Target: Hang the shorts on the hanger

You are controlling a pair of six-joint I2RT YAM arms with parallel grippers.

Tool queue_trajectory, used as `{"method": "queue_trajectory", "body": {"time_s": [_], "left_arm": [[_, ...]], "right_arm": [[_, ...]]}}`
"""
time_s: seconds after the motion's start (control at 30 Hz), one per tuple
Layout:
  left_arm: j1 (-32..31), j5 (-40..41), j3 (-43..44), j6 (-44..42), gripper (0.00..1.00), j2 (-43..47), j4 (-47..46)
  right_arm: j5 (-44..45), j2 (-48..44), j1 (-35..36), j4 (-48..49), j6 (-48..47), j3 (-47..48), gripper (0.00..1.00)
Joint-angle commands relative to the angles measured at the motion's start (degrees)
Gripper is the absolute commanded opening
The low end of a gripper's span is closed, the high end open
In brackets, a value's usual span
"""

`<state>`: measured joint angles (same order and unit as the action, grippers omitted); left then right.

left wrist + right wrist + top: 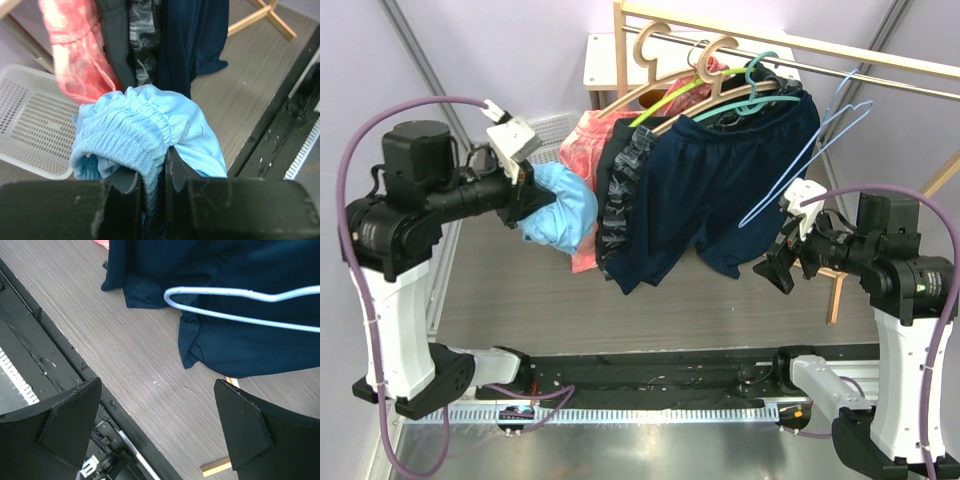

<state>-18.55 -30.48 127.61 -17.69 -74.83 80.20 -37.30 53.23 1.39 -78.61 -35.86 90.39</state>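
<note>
The light sky-blue shorts (563, 208) hang bunched in the air at the left, held by my left gripper (527, 198). In the left wrist view the jaws are shut on the elastic waistband of the shorts (135, 127). The thin pale-blue wire hanger (807, 160) hangs from the rail at the right, in front of the navy shorts; its lower corner shows in the right wrist view (220, 302). My right gripper (775, 268) is open and empty, just below and beside the hanger's lower corner, not touching it.
A wooden rack (790, 45) holds wooden and plastic hangers with navy shorts (705, 195), a dark patterned garment (620, 200) and coral-pink shorts (590, 140). A white basket (30, 120) stands at the back left. A wooden rack leg (837, 290) stands near my right gripper.
</note>
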Motion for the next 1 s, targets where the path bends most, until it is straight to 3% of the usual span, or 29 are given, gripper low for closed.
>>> {"method": "queue_trajectory", "body": {"time_s": [0.0, 0.2, 0.4, 0.63, 0.73, 0.9, 0.97], "left_arm": [[-0.26, 7.77, 5.44, 9.76, 0.0, 3.54, -8.54], [-0.26, 15.17, 5.55, 12.5, 0.0, 6.18, -15.69], [-0.35, 16.86, -1.21, 14.0, 0.0, 8.11, -16.48], [-0.26, 12.3, -15.53, 14.71, 0.0, 9.7, -13.67], [-1.14, 9.56, -25.9, 16.19, 0.0, 10.93, -16.47], [-8.5, 17.97, -44.15, 22.51, 0.0, 10.76, -27.43], [-10.89, 20.97, -48.66, 24.19, 0.04, 10.06, -30.53]], "right_arm": [[-2.25, 0.55, -0.24, -4.8, 1.93, 2.95, 1.0], [-3.04, 1.17, -0.16, -3.92, 2.28, 2.42, 1.0], [-2.78, 0.21, -0.07, -1.55, 2.28, 0.49, 1.0], [-4.44, -0.14, -0.16, -1.55, 0.88, -3.63, 1.0], [-4.89, -1.64, -0.16, -0.67, 0.7, -7.76, 1.0], [0.46, -3.48, -0.16, 1.7, -1.58, -14.95, 0.97], [2.66, -4.45, -0.16, 2.76, -2.81, -17.08, 0.97]]}}
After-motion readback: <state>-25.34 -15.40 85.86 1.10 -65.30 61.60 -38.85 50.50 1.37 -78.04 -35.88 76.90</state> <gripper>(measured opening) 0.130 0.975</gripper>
